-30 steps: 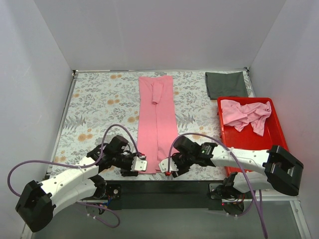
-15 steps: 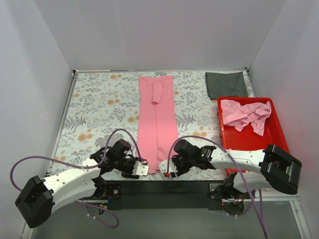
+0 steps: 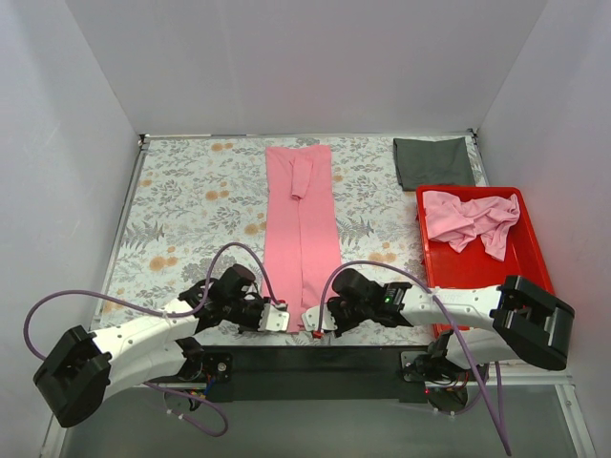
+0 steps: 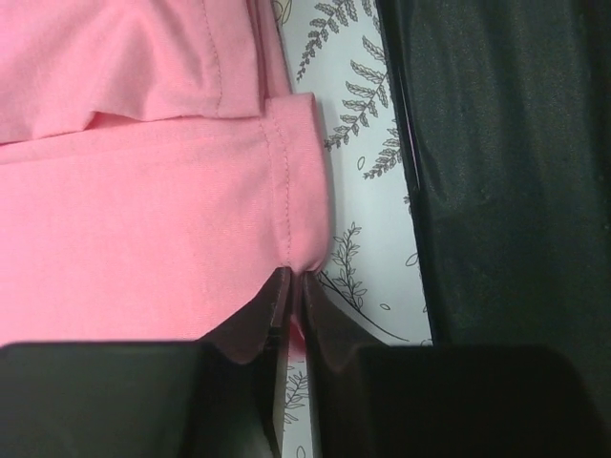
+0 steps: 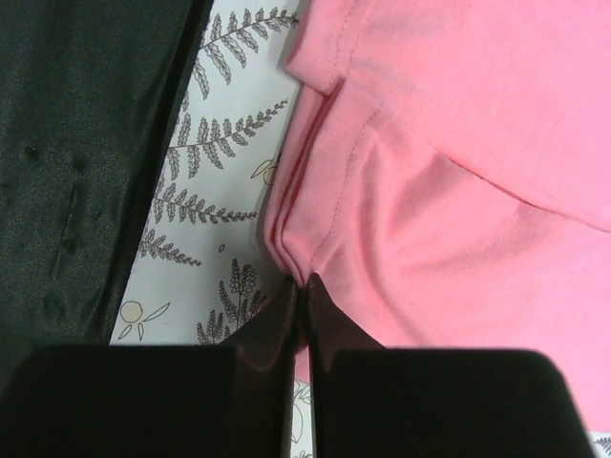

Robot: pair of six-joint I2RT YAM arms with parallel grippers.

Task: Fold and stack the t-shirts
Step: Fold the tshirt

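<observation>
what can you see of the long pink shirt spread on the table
The pink shirt is thin, soft fabric, folded into a long narrow strip with a sleeve turned onto its far end. It lies flat on the flowered table, stitched hem nearest the arms. The left end effector and right end effector each pinch a near corner.

Bright, even light, faint shadows; wrist views slightly soft.

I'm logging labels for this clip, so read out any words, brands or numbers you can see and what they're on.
No readable text anywhere: the folded pink t-shirt, the crumpled pink t-shirt, the red bin, the grey cloth and the floral table cover carry no words, labels, brands or numbers.
</observation>
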